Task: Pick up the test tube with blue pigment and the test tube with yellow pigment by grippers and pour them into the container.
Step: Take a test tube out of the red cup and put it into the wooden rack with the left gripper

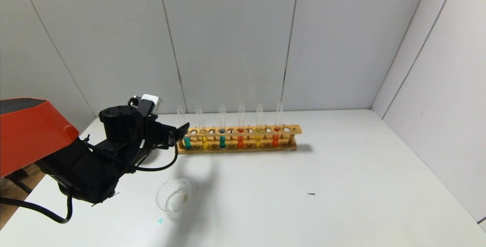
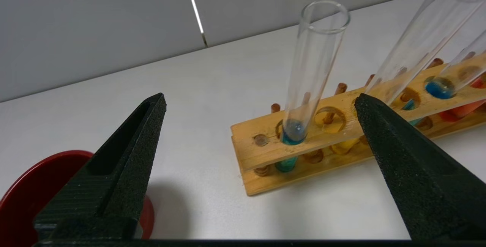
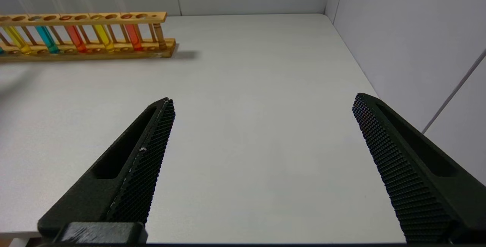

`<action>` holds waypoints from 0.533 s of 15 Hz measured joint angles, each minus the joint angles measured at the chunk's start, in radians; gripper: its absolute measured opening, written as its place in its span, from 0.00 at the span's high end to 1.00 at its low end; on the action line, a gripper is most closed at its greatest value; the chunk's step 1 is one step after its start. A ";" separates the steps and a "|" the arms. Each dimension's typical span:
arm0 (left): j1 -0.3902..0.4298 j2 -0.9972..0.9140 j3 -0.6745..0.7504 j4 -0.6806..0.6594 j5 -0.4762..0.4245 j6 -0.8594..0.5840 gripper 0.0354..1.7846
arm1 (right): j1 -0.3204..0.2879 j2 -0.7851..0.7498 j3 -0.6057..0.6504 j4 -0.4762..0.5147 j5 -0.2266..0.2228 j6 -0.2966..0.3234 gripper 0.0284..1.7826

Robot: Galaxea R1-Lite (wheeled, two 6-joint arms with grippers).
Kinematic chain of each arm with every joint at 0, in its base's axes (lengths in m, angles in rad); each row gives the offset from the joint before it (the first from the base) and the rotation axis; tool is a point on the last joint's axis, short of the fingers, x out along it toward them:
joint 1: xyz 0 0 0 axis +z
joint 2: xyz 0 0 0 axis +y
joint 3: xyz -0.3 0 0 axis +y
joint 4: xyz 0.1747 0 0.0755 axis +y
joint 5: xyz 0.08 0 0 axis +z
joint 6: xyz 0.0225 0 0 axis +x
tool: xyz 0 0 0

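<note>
The test tube with blue pigment (image 1: 187, 140) stands in the left end hole of a wooden rack (image 1: 288, 129). In the left wrist view the tube (image 2: 315, 68) rises just ahead, between my spread jaws. My left gripper (image 1: 180, 133) is open and empty at the rack's left end, not touching the tube; it also shows in its wrist view (image 2: 261, 99). Two tubes with yellow liquid stand in the rack, one beside the blue tube (image 1: 205, 142) and one farther right (image 1: 258, 140). The container (image 1: 174, 197), a clear glass dish, sits in front of the rack. My right gripper (image 3: 262, 101) is open and empty over bare table.
A darker teal tube (image 1: 222, 140) and two orange-red tubes (image 1: 240, 140) also stand in the rack. A dark red cup (image 2: 22, 186) sits by my left gripper, hidden in the head view. A small blue drop (image 1: 160, 221) lies near the dish. Walls close the back and right.
</note>
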 joint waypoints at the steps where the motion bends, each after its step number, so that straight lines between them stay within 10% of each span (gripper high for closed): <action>1: -0.002 0.004 -0.008 -0.002 0.001 0.000 0.02 | 0.000 0.000 0.000 0.000 0.000 0.000 0.04; 8: -0.008 0.034 -0.050 -0.005 0.001 0.003 0.02 | 0.000 0.000 0.000 0.000 0.000 0.000 0.04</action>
